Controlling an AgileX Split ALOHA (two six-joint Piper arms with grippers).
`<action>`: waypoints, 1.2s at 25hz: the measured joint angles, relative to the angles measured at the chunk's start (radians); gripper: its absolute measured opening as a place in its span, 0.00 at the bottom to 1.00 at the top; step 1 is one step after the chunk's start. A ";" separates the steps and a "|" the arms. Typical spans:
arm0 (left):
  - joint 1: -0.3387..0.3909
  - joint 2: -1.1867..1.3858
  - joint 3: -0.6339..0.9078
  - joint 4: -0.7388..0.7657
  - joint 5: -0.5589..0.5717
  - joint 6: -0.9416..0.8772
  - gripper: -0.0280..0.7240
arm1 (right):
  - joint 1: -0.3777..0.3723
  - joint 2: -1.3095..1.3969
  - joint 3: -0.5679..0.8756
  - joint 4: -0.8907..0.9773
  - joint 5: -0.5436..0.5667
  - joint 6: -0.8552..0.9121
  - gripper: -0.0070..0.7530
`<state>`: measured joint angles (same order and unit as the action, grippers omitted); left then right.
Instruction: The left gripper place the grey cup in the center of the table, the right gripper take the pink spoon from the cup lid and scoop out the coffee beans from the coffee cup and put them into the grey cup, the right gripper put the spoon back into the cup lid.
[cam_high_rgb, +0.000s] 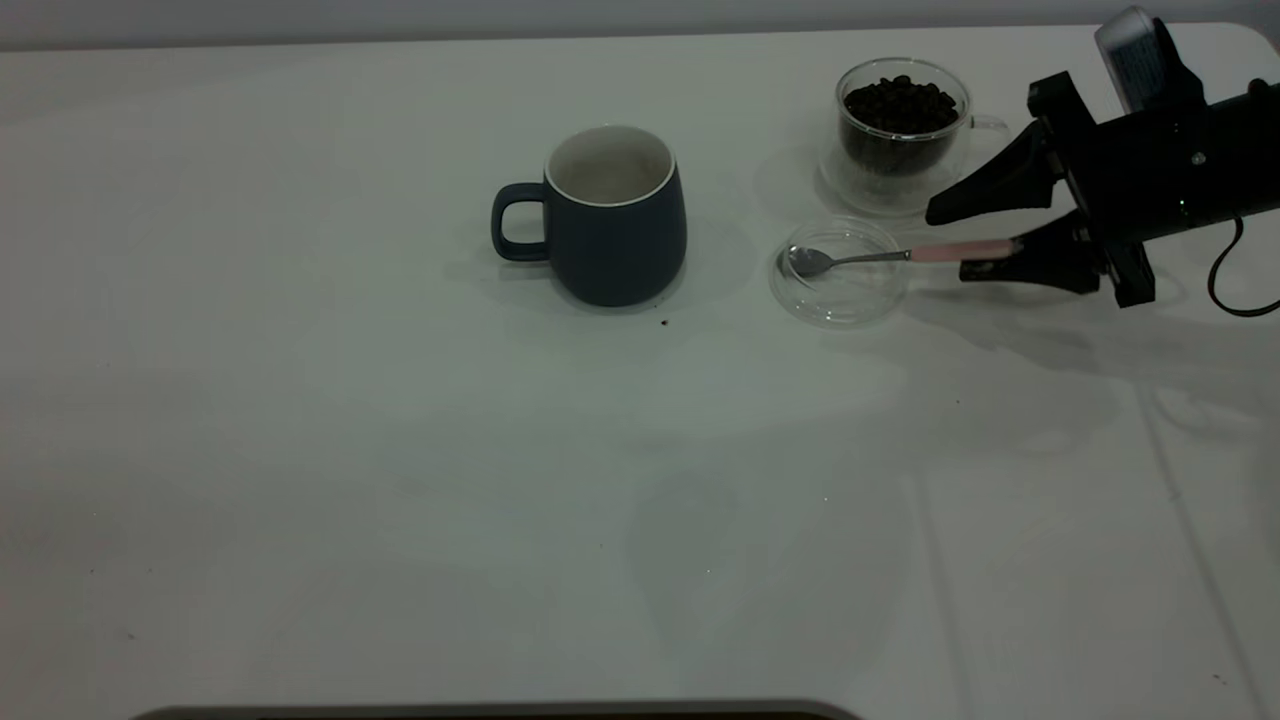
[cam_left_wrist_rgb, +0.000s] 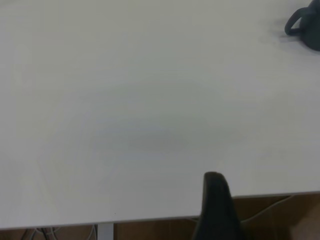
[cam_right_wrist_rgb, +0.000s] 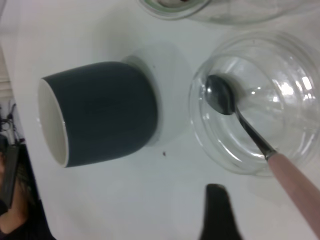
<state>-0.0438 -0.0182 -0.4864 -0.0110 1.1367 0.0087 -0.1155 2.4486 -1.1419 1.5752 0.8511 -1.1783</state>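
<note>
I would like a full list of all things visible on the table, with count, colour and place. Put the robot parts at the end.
grey cup: 1, dark blue-grey, white inside, table centre, handle toward left arm's side.
coffee cup: 1, clear glass, far right.
coffee beans: one heap, dark brown, inside coffee cup.
cup lid: 1, clear, in front of coffee cup.
pink spoon: 1, metal bowl in lid, pink handle between gripper fingers.
table: 1, white.
right gripper: 1, black, open around spoon handle.
left gripper: 1, black, at table edge.

Upright grey cup (cam_high_rgb: 613, 218) mid-table; pink spoon (cam_high_rgb: 890, 256) in cup lid (cam_high_rgb: 838, 272).
</note>
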 joint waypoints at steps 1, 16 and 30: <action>0.000 0.000 0.000 0.000 0.000 0.000 0.79 | 0.001 0.000 0.000 -0.004 -0.006 -0.001 0.77; 0.000 0.000 0.000 0.000 0.000 0.000 0.79 | 0.001 -0.022 -0.001 -0.164 -0.124 0.033 0.83; 0.000 0.000 0.000 0.000 0.000 0.001 0.79 | 0.028 -0.637 0.001 -1.271 -0.021 0.938 0.81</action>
<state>-0.0438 -0.0182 -0.4864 -0.0110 1.1367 0.0097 -0.0877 1.8119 -1.1409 0.3043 0.8305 -0.2404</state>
